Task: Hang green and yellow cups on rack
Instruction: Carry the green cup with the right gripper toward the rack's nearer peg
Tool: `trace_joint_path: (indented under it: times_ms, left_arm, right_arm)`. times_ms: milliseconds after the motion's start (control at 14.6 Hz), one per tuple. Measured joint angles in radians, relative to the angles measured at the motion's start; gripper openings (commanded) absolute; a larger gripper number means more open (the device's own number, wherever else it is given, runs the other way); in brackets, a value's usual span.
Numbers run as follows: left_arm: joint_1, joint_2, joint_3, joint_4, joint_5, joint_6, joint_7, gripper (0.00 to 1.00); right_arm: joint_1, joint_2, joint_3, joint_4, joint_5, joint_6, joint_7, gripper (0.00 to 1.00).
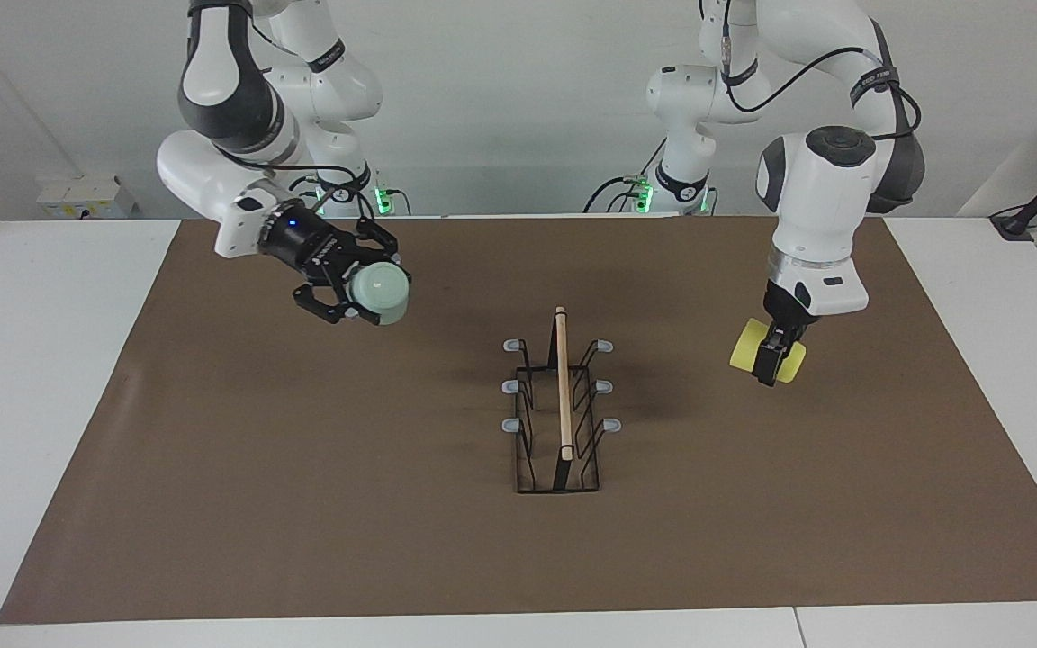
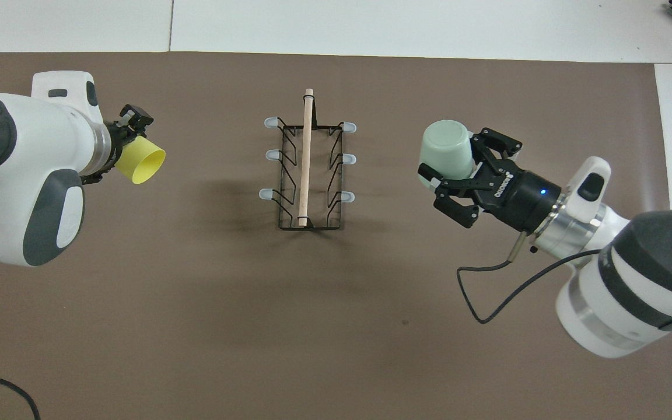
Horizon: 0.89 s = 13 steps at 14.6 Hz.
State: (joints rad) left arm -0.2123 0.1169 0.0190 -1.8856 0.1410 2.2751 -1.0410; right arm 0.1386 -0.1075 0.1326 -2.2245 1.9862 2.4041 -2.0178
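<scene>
While my right tool (image 1: 365, 292) clamps the green cup (image 1: 378, 290) and my left tool (image 1: 772, 353) the yellow cup (image 1: 766, 359), the rack (image 1: 561, 405) stands between them, rod running away from me.

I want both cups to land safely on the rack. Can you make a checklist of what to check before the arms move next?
1. Green cup held in right gripper: ok.
2. Yellow cup held in left gripper: ok.
3. Rack upright on the brown mat: ok.
4. All six prongs free: ok.
5. Cups lined up over prongs: not ok, both are out to the sides.
6. Grip firmness: cannot tell.
</scene>
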Motion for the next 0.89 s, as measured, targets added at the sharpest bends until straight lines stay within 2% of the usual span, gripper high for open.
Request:
trace_joint_path:
  times_ms: [137,412,892]
  left_arm:
    - [0.000,0.000,-0.003,0.000,0.001,0.000,-0.002,0.00]
    - [0.000,0.000,-0.005,0.000,0.002,0.001,-0.003,0.00]
    - [0.000,0.000,-0.023,-0.003,0.003,0.004,-0.026,0.00]
  right_arm:
    - [0.079,0.015,0.002,-0.016,0.170,0.042,-0.120,0.00]
    - [0.103,0.056,-0.002,-0.021,0.255,0.053,-0.219,0.00]
    - [0.161,0.151,0.000,-0.022,0.490,0.010,-0.413,0.00]
